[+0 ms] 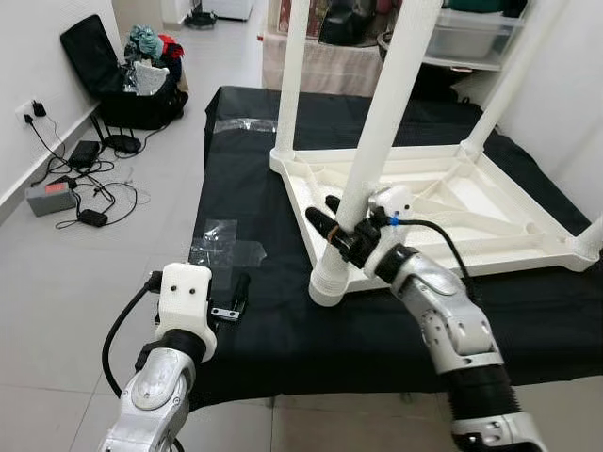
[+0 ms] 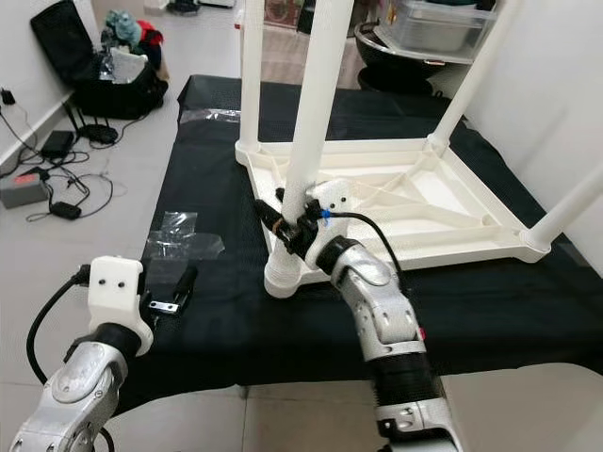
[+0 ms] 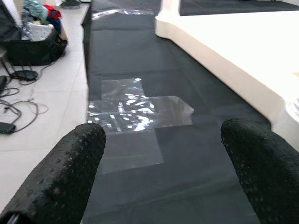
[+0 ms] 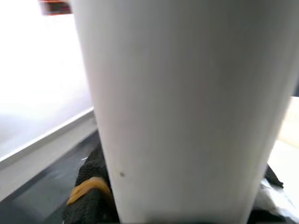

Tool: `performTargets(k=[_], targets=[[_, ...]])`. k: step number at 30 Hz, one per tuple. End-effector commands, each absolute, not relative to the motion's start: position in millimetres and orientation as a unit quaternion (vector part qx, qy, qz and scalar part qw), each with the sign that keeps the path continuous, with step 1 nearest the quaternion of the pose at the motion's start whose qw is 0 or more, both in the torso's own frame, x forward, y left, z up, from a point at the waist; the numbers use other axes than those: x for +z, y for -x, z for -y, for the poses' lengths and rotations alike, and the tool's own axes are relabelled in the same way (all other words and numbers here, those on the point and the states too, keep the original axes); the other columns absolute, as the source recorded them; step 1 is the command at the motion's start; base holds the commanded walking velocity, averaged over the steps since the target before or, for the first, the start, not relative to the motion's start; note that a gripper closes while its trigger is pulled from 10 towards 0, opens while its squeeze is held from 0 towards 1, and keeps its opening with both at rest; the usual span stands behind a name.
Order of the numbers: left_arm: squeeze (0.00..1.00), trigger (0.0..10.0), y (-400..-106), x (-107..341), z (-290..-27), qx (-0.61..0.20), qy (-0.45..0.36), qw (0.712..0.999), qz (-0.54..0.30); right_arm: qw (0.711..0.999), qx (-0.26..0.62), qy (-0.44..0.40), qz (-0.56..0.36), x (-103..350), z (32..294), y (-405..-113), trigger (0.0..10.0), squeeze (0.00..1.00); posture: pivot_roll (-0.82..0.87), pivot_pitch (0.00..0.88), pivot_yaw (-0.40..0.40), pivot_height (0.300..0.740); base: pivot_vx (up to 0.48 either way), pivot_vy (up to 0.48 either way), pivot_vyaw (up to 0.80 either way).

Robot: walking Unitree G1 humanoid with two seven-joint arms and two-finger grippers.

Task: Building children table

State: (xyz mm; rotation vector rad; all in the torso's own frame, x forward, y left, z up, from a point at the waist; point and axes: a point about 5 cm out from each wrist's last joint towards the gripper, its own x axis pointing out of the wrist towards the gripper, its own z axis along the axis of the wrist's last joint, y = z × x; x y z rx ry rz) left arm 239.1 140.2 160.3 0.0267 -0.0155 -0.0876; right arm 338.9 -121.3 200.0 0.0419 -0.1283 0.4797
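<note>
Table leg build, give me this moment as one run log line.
right gripper: shut on near table leg | left gripper: open, over black cloth | tabletop: upside down

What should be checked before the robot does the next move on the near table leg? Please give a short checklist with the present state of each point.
1. Right gripper closed around the near leg, low down: ok.
2. Near leg standing in its corner socket: ok; whether it is fully seated, cannot tell.
3. Tabletop lying upside down, flat on the black cloth: ok.
4. Other three legs upright in their corners: ok.
5. Left gripper open, over the cloth, apart from the tabletop: ok.
6. Clear plastic sheet lying beside the tabletop, not under it: ok.
</note>
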Motion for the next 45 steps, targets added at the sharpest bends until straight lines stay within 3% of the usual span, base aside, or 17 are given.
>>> performTargets(k=[1,2,5,9,10,15,16,20,21,22,23,30,31,35,38,43,45], targets=[[0.00,10.0,-240,159,-141,-0.045,-0.019,0.999,0.005,0.993,0.118,-0.001,0.012,180,149,-341,0.0,0.00,0.13,0.129,-0.121,0.740,0.000,0.000,0.00],[0.00,10.0,-240,160,-141,-0.045,-0.020,0.999,0.006,0.999,0.040,-0.005,0.001,179,153,-341,0.0,0.00,0.13,0.131,-0.125,0.740,0.000,0.000,0.00],[0.00,10.0,-240,160,-141,-0.045,-0.020,0.999,0.007,1.000,-0.008,-0.008,-0.007,179,155,-341,0.0,0.00,0.13,0.131,-0.125,0.740,0.000,0.000,0.00],[0.00,10.0,-239,160,-140,-0.046,-0.018,0.999,0.007,0.993,-0.121,-0.013,-0.002,185,154,-336,0.0,0.00,0.13,0.135,-0.128,0.740,0.000,0.000,0.00],[0.00,10.0,-238,159,-139,-0.048,-0.017,0.999,0.006,0.982,-0.186,-0.020,-0.004,187,149,-333,0.0,0.00,0.13,0.136,-0.124,0.740,0.000,0.000,0.00],[0.00,10.0,-237,158,-137,-0.049,-0.015,0.999,0.004,0.967,-0.250,-0.038,-0.018,186,133,-329,0.0,0.00,0.14,0.138,-0.128,0.740,0.000,0.000,0.00],[0.00,10.0,-237,158,-136,-0.050,-0.015,0.999,0.003,0.968,-0.243,-0.054,-0.027,185,124,-329,10.0,0.00,0.14,0.136,-0.128,0.740,0.000,0.000,0.00],[0.00,10.0,-237,157,-136,-0.050,-0.015,0.999,0.002,0.974,-0.216,-0.064,-0.030,185,118,-331,10.0,0.00,0.14,0.137,-0.131,0.740,0.000,0.000,0.00],[0.00,10.0,-238,157,-136,-0.051,-0.015,0.999,0.001,0.979,-0.192,-0.064,-0.020,188,114,-333,10.0,0.15,0.13,0.129,-0.125,0.740,0.000,0.000,0.00],[0.00,10.0,-238,157,-136,-0.051,-0.015,0.999,0.001,0.979,-0.192,-0.064,-0.020,188,114,-333,10.0,0.15,0.13,0.129,-0.125,0.740,0.000,0.000,0.00],[0.00,10.0,-238,156,-136,-0.051,-0.015,0.999,0.000,0.983,-0.168,-0.069,-0.013,191,113,-335,10.0,1.00,0.13,0.129,-0.124,0.740,0.000,0.000,0.00],[0.00,10.0,-240,154,-134,-0.056,-0.014,0.998,0.000,0.988,-0.134,-0.052,0.054,207,127,-334,10.0,1.00,0.12,0.109,-0.118,0.740,0.000,0.000,0.00],[0.00,10.0,-241,154,-134,-0.056,-0.014,0.998,0.000,0.990,-0.110,-0.062,0.062,208,128,-335,10.0,0.00,0.12,0.109,-0.118,0.740,0.000,0.000,0.00],[0.00,10.0,-241,154,-134,-0.057,-0.015,0.998,0.000,0.991,-0.100,-0.063,0.065,207,135,-335,10.0,0.00,0.12,0.106,-0.120,0.740,0.000,0.000,0.00],[0.00,10.0,-240,155,-136,-0.055,-0.015,0.998,0.002,0.991,0.041,-0.098,0.084,212,157,-349,10.0,0.00,0.13,0.100,-0.123,0.740,0.000,0.000,0.00],[0.00,10.0,-241,156,-135,-0.054,-0.014,0.998,0.004,0.978,0.146,-0.115,0.099,223,165,-357,10.0,0.00,0.13,0.099,-0.126,0.740,0.000,0.000,0.00],[0.00,10.0,-241,156,-135,-0.054,-0.014,0.998,0.004,0.978,0.146,-0.115,0.099,223,165,-357,10.0,0.00,0.13,0.099,-0.126,0.740,0.000,0.000,0.00]])
